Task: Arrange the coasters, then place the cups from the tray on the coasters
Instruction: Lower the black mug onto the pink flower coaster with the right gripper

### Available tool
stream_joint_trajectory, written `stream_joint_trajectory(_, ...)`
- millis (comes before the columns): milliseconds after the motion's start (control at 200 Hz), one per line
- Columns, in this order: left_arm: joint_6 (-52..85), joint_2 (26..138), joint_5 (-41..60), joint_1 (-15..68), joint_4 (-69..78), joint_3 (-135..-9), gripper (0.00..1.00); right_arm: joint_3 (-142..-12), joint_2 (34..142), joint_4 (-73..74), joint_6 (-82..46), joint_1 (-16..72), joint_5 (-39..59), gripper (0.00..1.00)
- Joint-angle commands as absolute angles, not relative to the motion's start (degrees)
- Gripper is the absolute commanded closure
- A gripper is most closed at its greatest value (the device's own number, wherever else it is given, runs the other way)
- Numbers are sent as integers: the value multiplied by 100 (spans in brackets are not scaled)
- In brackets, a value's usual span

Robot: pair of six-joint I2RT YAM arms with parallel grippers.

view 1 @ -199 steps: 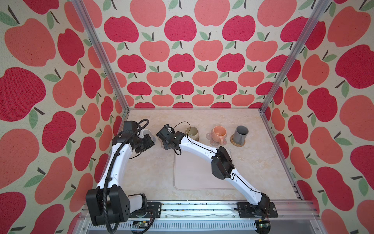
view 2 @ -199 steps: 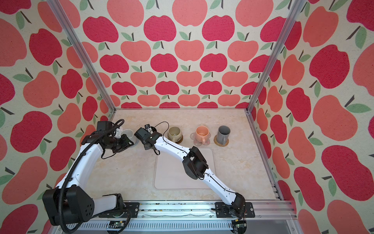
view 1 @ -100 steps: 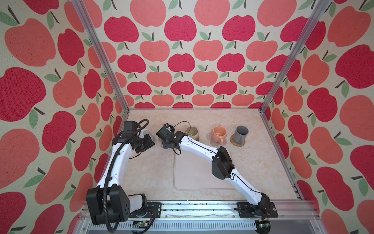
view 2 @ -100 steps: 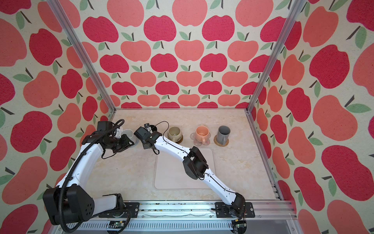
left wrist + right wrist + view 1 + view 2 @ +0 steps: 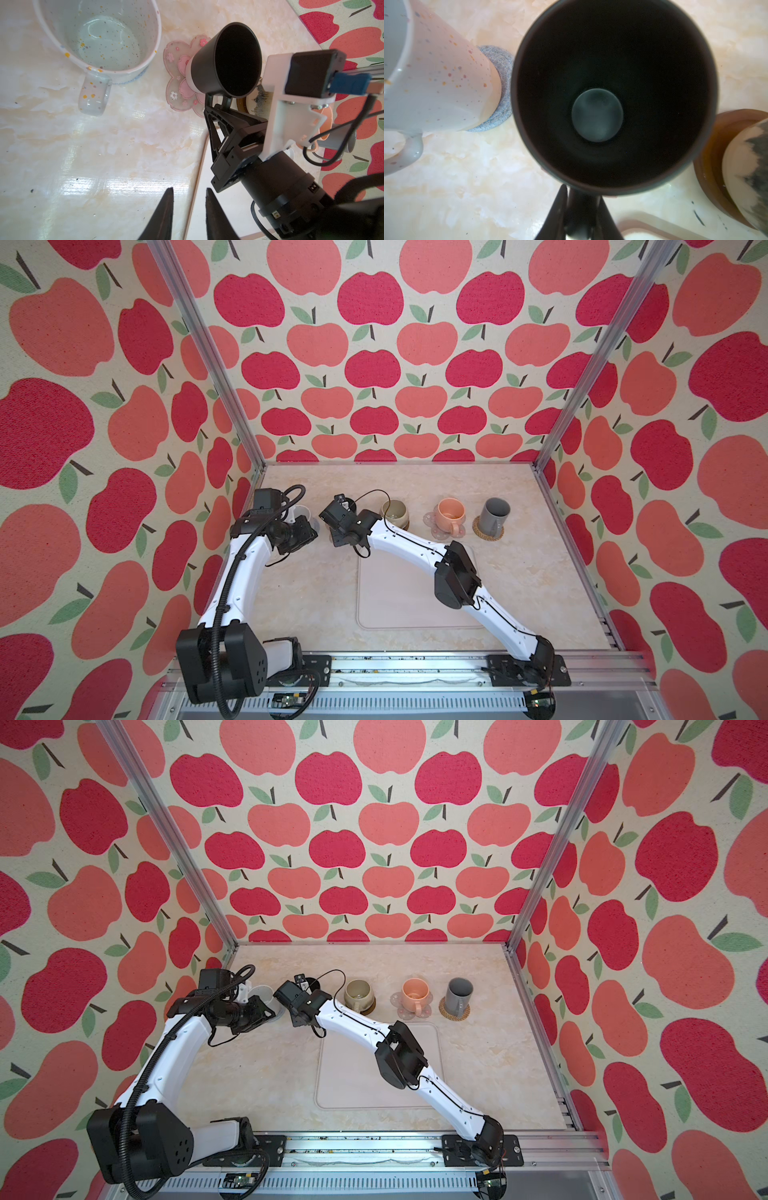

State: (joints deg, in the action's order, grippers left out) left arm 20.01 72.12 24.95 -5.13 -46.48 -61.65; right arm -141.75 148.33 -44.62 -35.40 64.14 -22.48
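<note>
Black mug [image 5: 226, 60], empty, handle pinched by the right end effector [image 5: 217, 101].

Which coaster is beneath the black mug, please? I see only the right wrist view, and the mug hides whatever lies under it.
Observer: In the left wrist view, the black mug has its base over the middle of a pink flower-shaped coaster. The right gripper is clamped on its handle.
Operator: Thank you. What is the left gripper doing?
Observer: The left gripper hovers empty above the pale marbled table, jaws slightly apart.
Operator: Are any cups on the tray?
Observer: No. In both top views the pale beige-pink rectangular tray holds no cups.
</note>
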Motion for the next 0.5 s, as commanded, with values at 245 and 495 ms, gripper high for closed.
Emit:
stream_joint_trajectory(245,2030,7063,2595,-554,-4781,-6038,71,-14291,14520,-4517,-3401,6580,-2408,84)
stream_joint_trajectory(495,2030,7053,2594,-554,-4808,-5994,71,-13957,14307,-4391,-3542,6586,-2432,76)
